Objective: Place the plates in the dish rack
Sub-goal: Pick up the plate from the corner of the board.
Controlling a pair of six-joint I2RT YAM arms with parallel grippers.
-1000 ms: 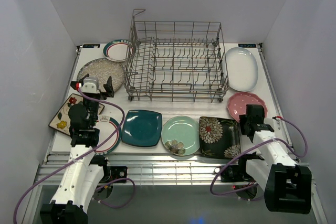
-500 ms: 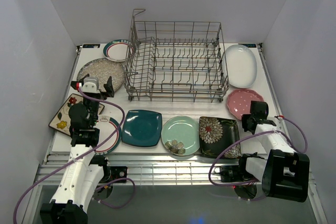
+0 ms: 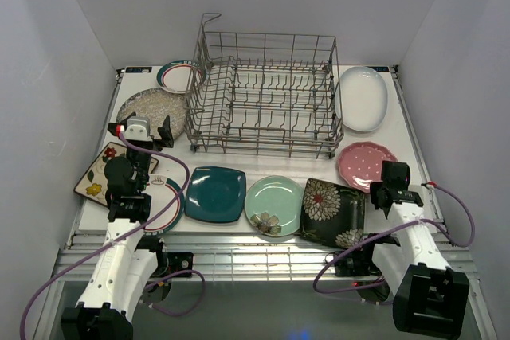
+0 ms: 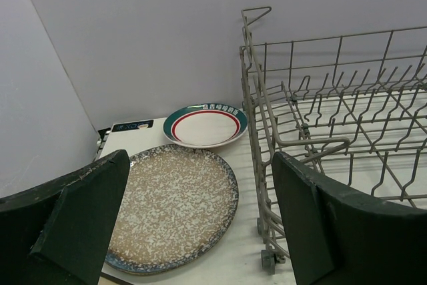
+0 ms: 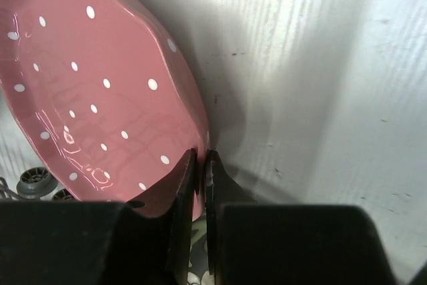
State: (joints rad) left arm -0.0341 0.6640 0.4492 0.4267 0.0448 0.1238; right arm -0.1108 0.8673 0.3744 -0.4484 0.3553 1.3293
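Note:
The grey wire dish rack stands at the back centre and holds no plates. My right gripper is shut on the near rim of the pink scalloped plate; in the right wrist view the gripper pinches that edge of the pink plate. My left gripper hangs open by the speckled grey plate. Its wrist view shows the gripper wide open above the speckled plate, with the rack to its right.
Along the front lie a teal square plate, a mint round one and a black floral square. A white oval plate sits right of the rack. A rimmed plate and a cream flowered square are on the left.
My right gripper has closed on the pink plate's rim and drawn back toward the near edge. The pink plate and the black floral plate shifted slightly. The left arm has not moved.

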